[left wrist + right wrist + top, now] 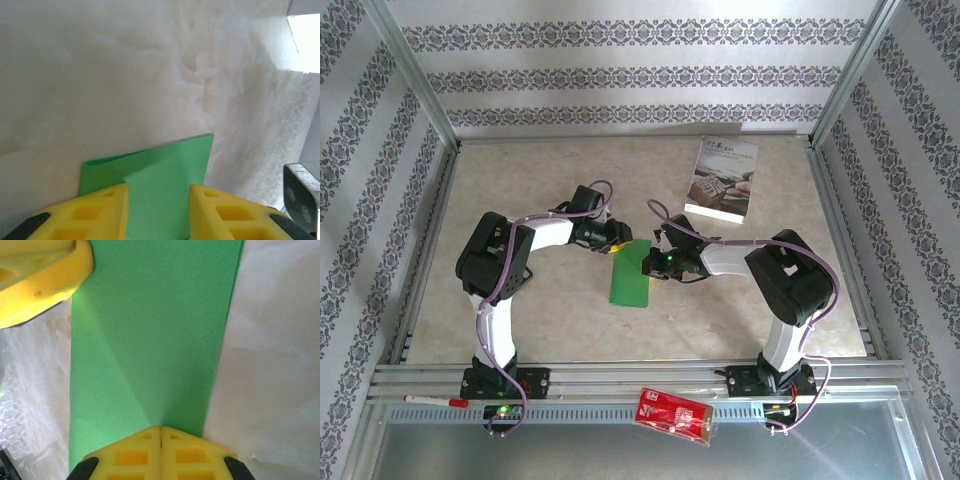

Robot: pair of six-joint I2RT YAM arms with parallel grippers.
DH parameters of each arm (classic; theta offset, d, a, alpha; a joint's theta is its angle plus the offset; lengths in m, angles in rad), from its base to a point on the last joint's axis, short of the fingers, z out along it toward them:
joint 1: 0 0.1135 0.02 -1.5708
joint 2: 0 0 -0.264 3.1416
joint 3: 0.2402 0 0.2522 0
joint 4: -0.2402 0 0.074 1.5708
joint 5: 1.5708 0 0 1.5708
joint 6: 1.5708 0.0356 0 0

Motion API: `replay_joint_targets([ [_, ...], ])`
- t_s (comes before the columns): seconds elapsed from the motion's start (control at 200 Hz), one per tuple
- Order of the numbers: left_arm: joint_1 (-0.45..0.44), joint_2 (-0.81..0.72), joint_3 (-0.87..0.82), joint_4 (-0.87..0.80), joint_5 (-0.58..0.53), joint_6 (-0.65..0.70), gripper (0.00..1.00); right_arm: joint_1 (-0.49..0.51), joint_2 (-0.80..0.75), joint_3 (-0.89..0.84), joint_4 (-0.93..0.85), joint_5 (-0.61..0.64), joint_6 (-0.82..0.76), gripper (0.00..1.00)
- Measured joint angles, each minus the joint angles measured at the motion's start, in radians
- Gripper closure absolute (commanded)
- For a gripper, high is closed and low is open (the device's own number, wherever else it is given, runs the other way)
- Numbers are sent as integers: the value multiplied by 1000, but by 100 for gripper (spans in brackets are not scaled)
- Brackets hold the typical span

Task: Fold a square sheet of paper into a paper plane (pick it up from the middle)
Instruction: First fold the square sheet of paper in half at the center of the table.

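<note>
1. Setting: beige marbled table (520,200) inside a metal frame, with walls (620,70) papered in grey patterned bands on three sides.
2. Sheet of paper (629,275): bright green and unmarked. It lies at the middle of the table between my two arms, as an upright oblong narrower than it is long. My left wrist view shows a paler upper layer over a darker lower one (165,170), so it is doubled over at that end. My right wrist view shows it as a long green band (150,340) with a straight right edge.
3. Left gripper (615,240): at the far end of the paper. My yellow fingers (95,210) stand apart, with the green paper showing in the gap between them (157,192). One finger (40,275) rests at the paper's corner in my right wrist view.
4. Right gripper (655,262): at the paper's right edge, near the far end. My fingertips are pressed together with no gap (160,432) and touch the paper. I cannot tell whether a layer is pinched between them.
5. Booklet (722,180): white and printed, at the far right of the table, well apart from the paper.
6. Red packet (672,413): on the metal ledge at the near edge, between my arm bases.
7. Pen (435,400): white with a red end, lying on the near rail at the left.
</note>
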State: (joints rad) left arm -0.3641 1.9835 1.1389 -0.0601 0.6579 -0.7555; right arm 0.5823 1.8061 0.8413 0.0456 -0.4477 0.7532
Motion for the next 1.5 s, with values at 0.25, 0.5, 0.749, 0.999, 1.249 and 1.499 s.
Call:
replay_joint_targets([
  [0.25,-18,-201,-180,8,-6,-34,60,-1,0,-4,1,0,0,100],
  [0.5,-132,-328,-340,77,1,-116,72,-3,0,-4,0,-1,0,100],
  [0.749,-108,-295,-381,75,-12,-120,79,-3,0,-4,0,-2,0,100],
  [0.999,-80,-287,-411,77,-9,-109,81,-4,0,-4,0,-2,0,100],
  [1.249,-74,-282,-411,73,0,-82,85,-4,-2,-6,2,-2,0,100],
  [1.499,-75,-282,-411,52,17,-23,88,-2,-34,-46,27,13,24,100],
])
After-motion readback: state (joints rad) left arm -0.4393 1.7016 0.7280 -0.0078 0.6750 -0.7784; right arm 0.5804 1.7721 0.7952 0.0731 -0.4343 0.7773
